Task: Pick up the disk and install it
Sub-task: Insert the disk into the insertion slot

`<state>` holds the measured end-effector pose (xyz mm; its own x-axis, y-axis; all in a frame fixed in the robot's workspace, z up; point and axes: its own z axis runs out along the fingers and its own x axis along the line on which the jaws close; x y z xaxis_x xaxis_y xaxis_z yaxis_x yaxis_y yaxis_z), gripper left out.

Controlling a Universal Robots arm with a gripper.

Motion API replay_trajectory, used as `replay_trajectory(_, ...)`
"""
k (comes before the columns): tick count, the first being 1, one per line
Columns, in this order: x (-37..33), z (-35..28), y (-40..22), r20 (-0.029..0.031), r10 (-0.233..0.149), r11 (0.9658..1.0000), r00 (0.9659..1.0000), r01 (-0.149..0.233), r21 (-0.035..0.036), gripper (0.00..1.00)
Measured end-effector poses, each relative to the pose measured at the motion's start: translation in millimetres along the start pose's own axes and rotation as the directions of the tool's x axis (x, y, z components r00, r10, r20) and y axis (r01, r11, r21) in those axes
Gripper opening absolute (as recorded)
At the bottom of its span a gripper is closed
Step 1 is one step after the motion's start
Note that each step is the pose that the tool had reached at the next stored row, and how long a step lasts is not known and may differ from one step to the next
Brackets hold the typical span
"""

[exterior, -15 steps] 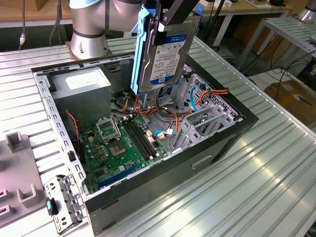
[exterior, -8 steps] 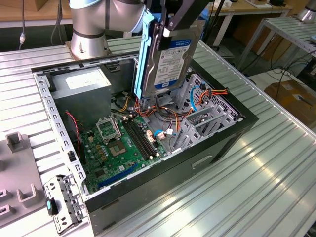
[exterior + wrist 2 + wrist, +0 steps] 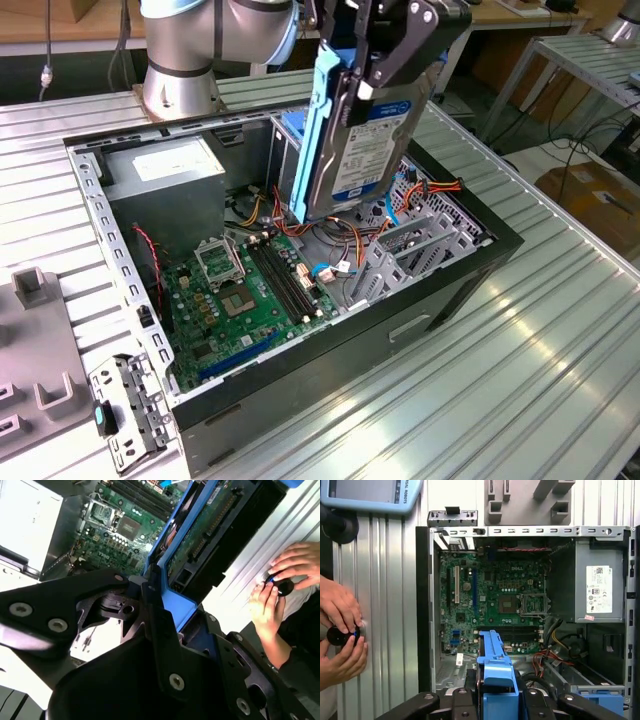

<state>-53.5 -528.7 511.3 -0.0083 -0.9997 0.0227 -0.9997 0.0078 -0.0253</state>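
In the exterior view your gripper (image 3: 380, 70) pinches the disk (image 3: 368, 150), white-and-blue label outward, on end over the open case (image 3: 450, 290). The second wrist view shows its green board side. The first wrist view shows a white sticker (image 3: 599, 590) on the grey box (image 3: 600, 550).

disk (image 3: 365, 140) — top hidden behind hand (image 3: 362, 70) | arm (image 3: 185, 50) cut off by edge

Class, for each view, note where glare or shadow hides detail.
Exterior view: bright streaks glare off the table. Second wrist view: the power supply washes out white; the disk reads clearly. First wrist view: even light, shadow around the cables.
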Motion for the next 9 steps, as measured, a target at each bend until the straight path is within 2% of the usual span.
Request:
replay_trajectory(1, 0.2, 0.3, -4.2, -0.0001, 0.0, 1.0, 1.0, 0.0, -0.0009, 0.37)
replay_trajectory(2, 0.2, 1.3, -16.7, -0.0002, 0.0, 1.0, 1.0, 0.0, -0.0042, 0.37)
replay_trajectory(3, 0.2, 1.8, -24.7, -0.0002, 0.0, 1.0, 1.0, 0.0, -0.0049, 0.37)
replay_trajectory(5, 0.1, 2.5, -33.5, 0.0, 0.0, 1.0, 1.0, 0.0, -0.005, 0.37)
replay_trajectory(7, 0.0, 3.4, -46.9, -0.0001, 0.0, 1.0, 1.0, 0.0, -0.0049, 0.37)
replay_trajectory(9, 0.0, 3.6, -50.2, -0.0002, 0.0, 1.0, 1.0, 0.0, -0.005, 0.37)
